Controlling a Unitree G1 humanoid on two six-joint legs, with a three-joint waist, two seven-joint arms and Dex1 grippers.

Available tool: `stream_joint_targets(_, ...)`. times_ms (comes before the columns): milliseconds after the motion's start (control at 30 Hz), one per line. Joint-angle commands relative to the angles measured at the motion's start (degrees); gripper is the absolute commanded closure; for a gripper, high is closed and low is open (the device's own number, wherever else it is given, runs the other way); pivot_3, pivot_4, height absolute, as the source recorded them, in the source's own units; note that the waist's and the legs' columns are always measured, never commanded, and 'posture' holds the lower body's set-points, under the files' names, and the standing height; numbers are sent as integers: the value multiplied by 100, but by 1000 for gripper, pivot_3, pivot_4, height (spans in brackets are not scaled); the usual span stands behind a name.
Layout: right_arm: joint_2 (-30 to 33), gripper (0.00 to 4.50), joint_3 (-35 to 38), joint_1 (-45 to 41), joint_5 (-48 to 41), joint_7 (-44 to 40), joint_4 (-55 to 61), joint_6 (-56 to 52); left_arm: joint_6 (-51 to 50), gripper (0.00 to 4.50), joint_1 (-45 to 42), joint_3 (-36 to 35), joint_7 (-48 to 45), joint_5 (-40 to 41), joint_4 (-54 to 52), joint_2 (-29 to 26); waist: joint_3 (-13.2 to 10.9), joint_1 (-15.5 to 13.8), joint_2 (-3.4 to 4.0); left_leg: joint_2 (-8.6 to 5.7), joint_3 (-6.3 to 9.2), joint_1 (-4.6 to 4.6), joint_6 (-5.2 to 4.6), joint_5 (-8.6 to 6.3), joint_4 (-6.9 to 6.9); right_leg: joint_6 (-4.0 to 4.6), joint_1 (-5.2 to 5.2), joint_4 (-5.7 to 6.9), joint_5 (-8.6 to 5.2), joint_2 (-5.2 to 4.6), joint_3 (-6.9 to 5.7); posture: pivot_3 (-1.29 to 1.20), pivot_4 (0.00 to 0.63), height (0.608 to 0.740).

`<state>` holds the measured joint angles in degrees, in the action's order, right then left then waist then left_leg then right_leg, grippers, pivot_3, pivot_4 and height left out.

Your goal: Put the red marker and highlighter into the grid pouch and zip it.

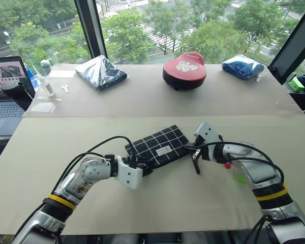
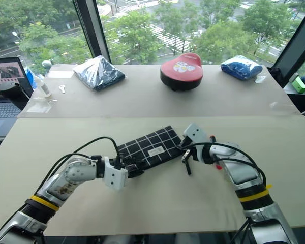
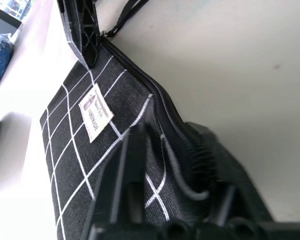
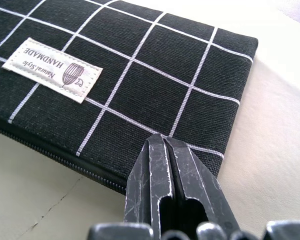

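The grid pouch (image 1: 159, 146) is lying flat on the table (image 1: 157, 203) between the two grippers. Its near-left corner is being pinched by the left gripper (image 1: 142, 165), whose fingers (image 3: 130, 165) are pressed together on the zipper edge. At the opposite end, the right gripper (image 1: 195, 156) is being held with its fingers (image 4: 162, 190) closed flat against each other, their tips resting at the pouch's far-end corner; whether the fabric or the zipper pull strap (image 1: 197, 166) hanging just below that gripper is being gripped cannot be told.

The task is being judged as at an early stage. Along the length seen from the right wrist the zipper line (image 4: 55, 155) is appearing shut, and near the left gripper's fingers the teeth are also looking meshed, though the very end is being hidden by the fingers. A speck of red (image 1: 227, 165) and a patch of lime green (image 1: 241, 177) are showing just beside the right forearm; these are the marker and highlighter, which are still outside the pouch. What is left is therefore being judged as both the loading itself and the final closing.

On the pouch's small white label (image 4: 52, 70), the words "Natural Style HANDMADE" are being read beside a small drawn emblem.
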<state>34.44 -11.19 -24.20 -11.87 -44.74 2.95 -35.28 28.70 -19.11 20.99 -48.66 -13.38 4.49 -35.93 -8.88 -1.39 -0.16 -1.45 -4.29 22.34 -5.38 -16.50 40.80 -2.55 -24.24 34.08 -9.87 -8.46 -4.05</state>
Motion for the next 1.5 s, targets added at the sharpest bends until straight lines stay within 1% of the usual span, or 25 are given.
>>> stream_joint_targets(33,-57,4500,132,11,-20,74,96,-103,-172,4425,198,15,117,-54,94,73,0,3,0,0,0,0,-1,0,0,0,-1,-1,0,0,0,0,150,740)
stream_joint_targets(100,-246,4500,335,-72,-56,361,-23,-203,-280,4425,241,-80,252,16,101,189,0,4,1,2,0,-1,-5,-3,0,0,-2,-1,0,0,0,0,150,740)
stream_joint_targets(133,-476,4500,656,-209,-230,626,-211,-377,-338,4425,258,-105,247,85,106,232,1,2,1,3,0,-1,-5,-3,0,0,-2,-1,0,0,0,0,150,740)
stream_joint_targets(167,-657,4026,938,-332,-392,817,-371,-528,-381,4500,277,-131,240,146,109,270,1,3,1,3,1,-1,-4,-3,0,0,-1,0,0,0,0,0,150,740)
stream_joint_targets(200,-765,3824,1129,-403,-510,897,-456,-634,-409,4500,295,-156,233,192,112,298,0,3,2,5,1,-1,-3,-3,0,1,-1,0,1,0,1,0,150,740)
stream_joint_targets(300,-846,2801,1740,-518,-1077,851,-282,-1093,-582,4500,395,-288,286,457,125,441,0,-20,4,3,2,12,16,-3,1,2,-7,1,4,-2,3,0,150,740)
stream_joint_targets(367,-814,2101,2099,-626,-1478,811,-158,-1467,-771,4500,437,-398,301,711,84,574,0,-18,5,3,2,12,16,-2,-1,0,-10,-2,4,-3,3,0,150,740)
stream_joint_targets(400,-732,1751,2285,-649,-1817,655,-6,-1742,-907,4500,455,-465,303,876,49,660,0,-13,5,3,2,17,7,0,-3,0,-8,-2,4,-3,3,0,150,740)
stream_joint_targets(467,-588,1009,2582,-701,-2257,513,153,-2118,-1142,4500,469,-574,304,1113,-17,791,0,-3,5,2,2,41,3,1,-3,0,-26,-2,5,-4,2,0,150,740)
stream_joint_targets(500,-447,791,2771,-696,-2485,367,258,-2197,-1349,4500,470,-656,297,1319,-92,884,0,5,5,2,2,54,3,2,-2,0,-39,-2,5,-3,1,0,150,740)
stream_joint_targets(567,-127,791,2922,-618,-2597,199,411,-2136,-1732,4500,464,-808,265,1688,-253,1023,0,10,5,1,2,80,4,4,0,0,-61,-1,6,-1,-1,0,150,740)
stream_joint_targets(600,88,791,2886,-503,-2512,119,452,-2038,-1958,4500,456,-903,219,1909,-344,1069,0,18,4,-1,1,95,4,5,3,-1,-74,0,6,0,-1,0,150,740)
stream_joint_targets(667,488,791,2524,-193,-2076,60,537,-1727,-2228,4500,403,-1013,120,2135,-470,1057,0,24,3,-5,0,98,4,5,2,-2,-76,0,6,3,-2,0,150,740)
stream_joint_targets(767,729,791,2101,100,-1783,11,703,-1434,-2513,4500,301,-1135,136,2295,-606,1063,-1,66,2,-5,-3,95,3,5,2,-3,-70,-4,5,8,-5,0,150,740)
stream_joint_targets(833,640,791,1730,182,-1556,144,820,-1272,-2805,4500,238,-1226,123,2506,-802,1102,-2,100,0,-6,-8,95,2,5,3,-3,-71,-2,5,8,-2,0,150,740)
stream_joint_targets(900,482,791,1427,171,-1354,282,811,-1136,-2939,4500,206,-1238,105,2552,-915,1100,-2,126,-1,-5,-15,93,2,5,3,-4,-74,0,5,9,3,0,150,740)
stream_joint_targets(1067,104,791,1104,-110,-1058,534,476,-947,-3133,4500,201,-1233,87,2632,-1085,1110,-3,117,-2,-6,-15,89,3,7,5,-5,-71,0,6,13,6,0,150,740)
stream_joint_targets(1233,-99,791,1030,-333,-920,605,92,-841,-3167,4500,216,-1229,76,2601,-1113,1106,-3,68,-3,-11,-15,93,3,8,7,-7,-69,-3,7,13,6,0,150,740)
stream_joint_targets(1467,-389,791,924,-645,-718,725,-447,-733,-3165,4500,261,-1220,98,2608,-1141,1148,-3,89,-2,-12,-15,91,8,10,5,-8,-70,-3,7,17,6,0,150,740)
stream_joint_targets(1500,-430,1030,918,-686,-687,726,-501,-718,-3164,4500,256,-1219,100,2606,-1134,1156,-3,91,-2,-12,-15,90,9,11,5,-8,-70,-2,7,18,6,0,150,740)
